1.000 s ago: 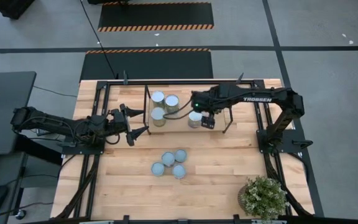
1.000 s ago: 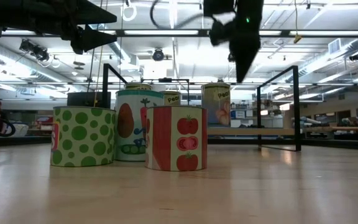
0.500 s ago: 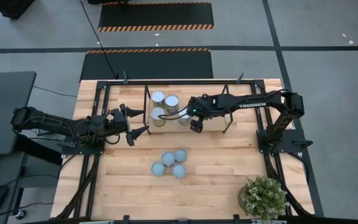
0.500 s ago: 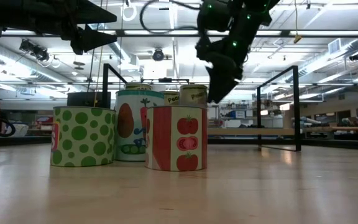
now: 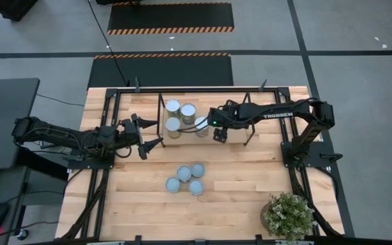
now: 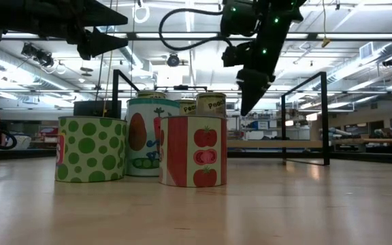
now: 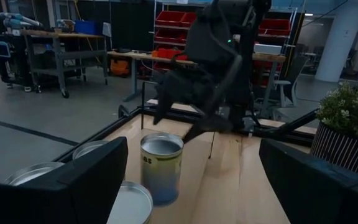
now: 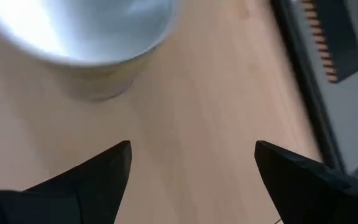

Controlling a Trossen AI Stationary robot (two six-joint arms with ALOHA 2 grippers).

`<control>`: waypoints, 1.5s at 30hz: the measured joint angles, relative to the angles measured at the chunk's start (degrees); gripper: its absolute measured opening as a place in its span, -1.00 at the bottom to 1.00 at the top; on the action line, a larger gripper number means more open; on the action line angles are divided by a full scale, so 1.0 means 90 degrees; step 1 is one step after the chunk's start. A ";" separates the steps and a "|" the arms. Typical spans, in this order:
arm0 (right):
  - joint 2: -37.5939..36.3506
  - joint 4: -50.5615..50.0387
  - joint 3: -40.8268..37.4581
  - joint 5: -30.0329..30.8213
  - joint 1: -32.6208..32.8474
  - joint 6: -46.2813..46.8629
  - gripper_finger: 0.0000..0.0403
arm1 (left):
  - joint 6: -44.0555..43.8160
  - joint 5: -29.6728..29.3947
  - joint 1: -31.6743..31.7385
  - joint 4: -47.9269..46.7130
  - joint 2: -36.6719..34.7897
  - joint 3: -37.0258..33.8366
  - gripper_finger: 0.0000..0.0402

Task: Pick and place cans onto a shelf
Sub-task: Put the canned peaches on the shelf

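Working across a wooden table (image 5: 250, 184), with the shelf (image 5: 160, 109) sitting at its far side. Reaching over the shelf with the right gripper (image 5: 220, 134), fingers spread apart and holding nothing, hanging just beside the newest can (image 5: 201, 125). Waiting with the left gripper (image 5: 152, 137) off the shelf's left end, fingers likewise spread and empty. Keeping four cans on the shelf, the newest standing upright close by the other three (image 5: 188, 110); leaving four more cans (image 5: 184, 173) clustered near the middle of the table. Differing from a second ago: back then gripping that can farther right along the shelf, half a second ago bringing it toward the group, now pulling away to the right. Judging the cans as rigid, fairly hefty if full, with smooth and likely slippery sides. Taking the next one across its round wall below the rim, squarely and firmly, seeming the safest hold.
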 joint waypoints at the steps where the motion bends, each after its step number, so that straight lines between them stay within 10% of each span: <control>1: 0.0000 0.0160 -0.0058 0.0029 -0.0031 -0.0018 0.73 | 0.0000 -0.0002 0.0001 0.0000 0.0000 0.0000 0.85; 11: 0.0005 0.2597 -0.0900 -0.1186 -0.0023 0.0323 0.73 | 0.0000 -0.0002 0.0001 -0.0024 0.0000 0.0000 0.85; 24: -0.0034 0.1572 -0.0710 -0.0527 0.0058 0.0197 0.73 | -0.0006 -0.0002 0.0001 -0.0027 0.0000 0.0000 0.85; 37: 0.0000 0.3676 -0.0968 -0.0678 0.0056 -0.0357 0.73 | -0.0005 -0.0002 0.0002 -0.0027 0.0000 0.0000 0.85; 45: -0.0005 0.3105 -0.0917 -0.0796 0.0097 -0.0473 0.73 | -0.0005 -0.0002 0.0000 -0.0027 0.0000 0.0000 0.85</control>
